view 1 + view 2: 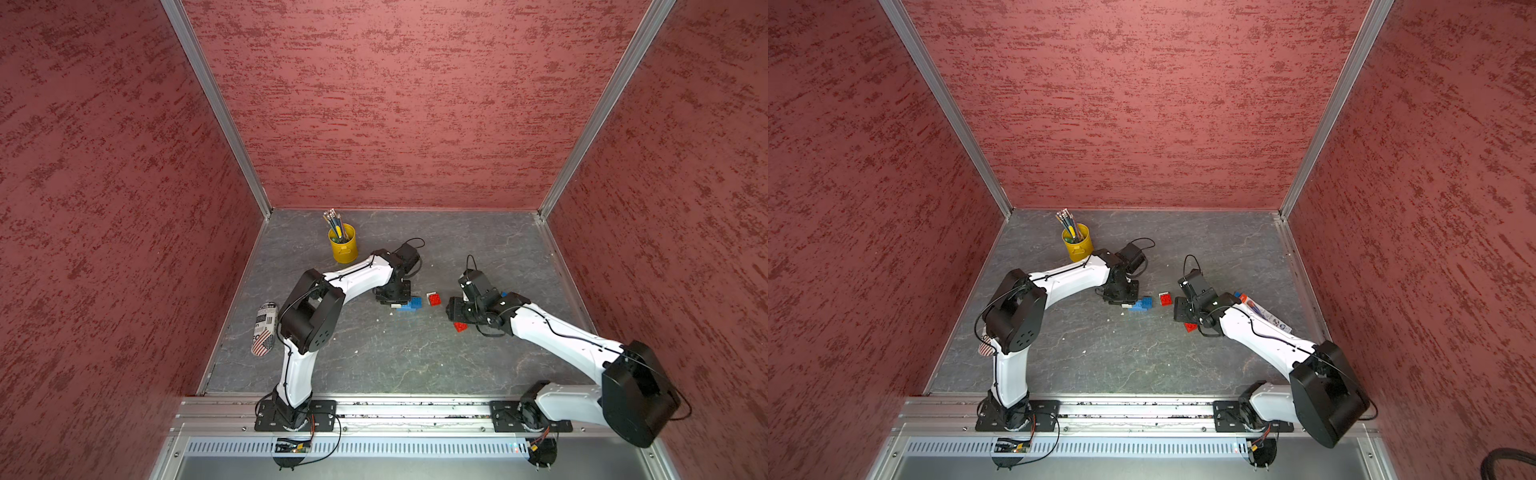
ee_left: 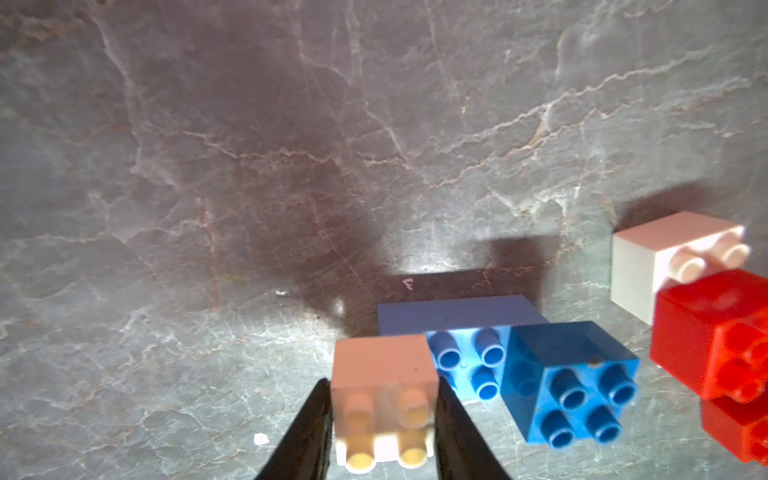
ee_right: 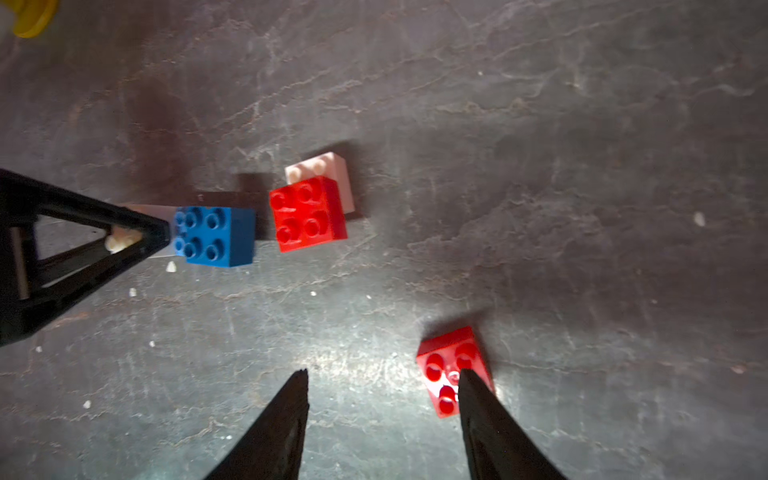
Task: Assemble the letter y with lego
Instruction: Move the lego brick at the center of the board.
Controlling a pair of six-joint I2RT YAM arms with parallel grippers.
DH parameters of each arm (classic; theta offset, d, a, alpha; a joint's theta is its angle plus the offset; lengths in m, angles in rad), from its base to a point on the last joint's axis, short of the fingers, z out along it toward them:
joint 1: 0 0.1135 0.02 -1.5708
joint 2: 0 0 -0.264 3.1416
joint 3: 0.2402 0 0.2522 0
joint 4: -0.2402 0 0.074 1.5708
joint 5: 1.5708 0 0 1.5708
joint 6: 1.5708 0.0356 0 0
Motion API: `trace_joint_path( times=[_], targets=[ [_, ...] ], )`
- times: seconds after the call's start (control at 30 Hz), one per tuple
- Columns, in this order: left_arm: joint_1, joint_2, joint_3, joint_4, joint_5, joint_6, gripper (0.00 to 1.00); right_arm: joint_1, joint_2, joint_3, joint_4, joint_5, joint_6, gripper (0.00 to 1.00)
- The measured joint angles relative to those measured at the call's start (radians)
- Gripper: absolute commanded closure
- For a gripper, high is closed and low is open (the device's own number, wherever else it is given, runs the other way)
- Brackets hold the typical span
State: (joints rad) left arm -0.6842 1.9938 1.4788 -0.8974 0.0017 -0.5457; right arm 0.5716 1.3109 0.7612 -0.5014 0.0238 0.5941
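Potentially, the white brick (image 2: 384,361) could be dragged off the long blue brick (image 2: 465,357) by the flanking left gripper (image 2: 383,382), clamping not discernible; the right gripper (image 3: 383,372) is spread empty.

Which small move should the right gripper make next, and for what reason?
Probably a short sideways shift toward the loose red brick, before closing. The right gripper stands open with mostly bare table between its tips, and the brick lies off centre, partly hidden behind one finger. Closing now would likely catch nothing.
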Motion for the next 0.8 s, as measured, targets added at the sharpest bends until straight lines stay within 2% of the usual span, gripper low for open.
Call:
trace_joint_path(
  times=[0.17, 0.47, 0.6, 0.8],
  targets=[
    [0.001, -0.006, -0.007, 0.002, -0.006, 0.004, 0.45, -0.013, 0.059, -0.012, -0.004, 0.026, -0.011, 0.36],
    [0.0, -0.133, -0.083, 0.008, -0.004, -0.001, 0.43, -0.015, 0.161, -0.012, 0.008, 0.032, -0.056, 0.4],
    [0.001, -0.209, -0.14, 0.018, -0.005, -0.016, 0.43, -0.015, 0.193, -0.012, 0.01, 0.024, -0.078, 0.49],
    [0.008, -0.274, -0.243, 0.035, -0.004, -0.044, 0.43, -0.012, 0.204, -0.003, 0.01, 0.011, -0.102, 0.69]
  ],
)
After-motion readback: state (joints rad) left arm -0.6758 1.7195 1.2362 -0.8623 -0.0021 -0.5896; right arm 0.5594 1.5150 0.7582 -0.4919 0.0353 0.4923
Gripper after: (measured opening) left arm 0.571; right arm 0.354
